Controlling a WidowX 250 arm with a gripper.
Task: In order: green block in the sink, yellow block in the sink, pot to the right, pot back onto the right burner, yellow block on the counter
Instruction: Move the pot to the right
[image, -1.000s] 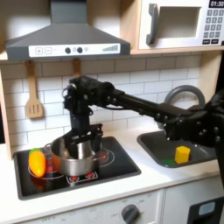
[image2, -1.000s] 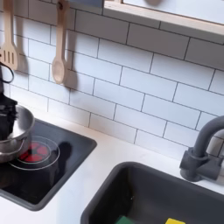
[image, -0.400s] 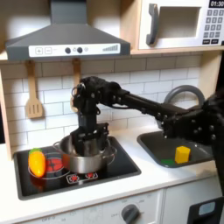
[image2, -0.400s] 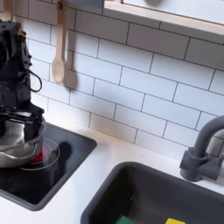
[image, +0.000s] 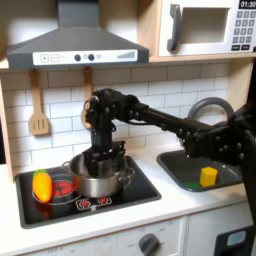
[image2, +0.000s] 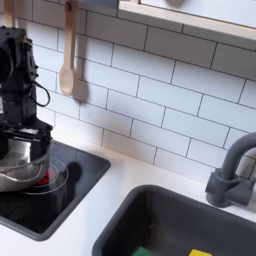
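The steel pot (image: 100, 180) stands on the black cooktop (image: 135, 190), over its right burner in the first exterior view. My gripper (image: 101, 161) reaches down into the pot and is open. In the second exterior view the gripper (image2: 26, 134) sits in the pot (image2: 20, 168) at the left edge. The yellow block (image: 208, 176) lies in the grey sink (image: 180, 170). At the bottom edge of the second exterior view, slivers of the yellow block (image2: 201, 253) and the green block (image2: 141, 252) show inside the sink (image2: 170, 215). The cream counter (image: 150, 207) surrounds both.
An orange oval toy (image: 42, 186) lies on the cooktop's left burner. The curved faucet (image2: 234, 170) rises behind the sink. Wooden utensils (image2: 67, 55) hang on the tiled wall, with a hood and a microwave (image: 205, 27) above.
The gripper has moved the pot rightward across the cooktop in the first exterior view, away from the orange toy. Over the last half second it has hardly moved.
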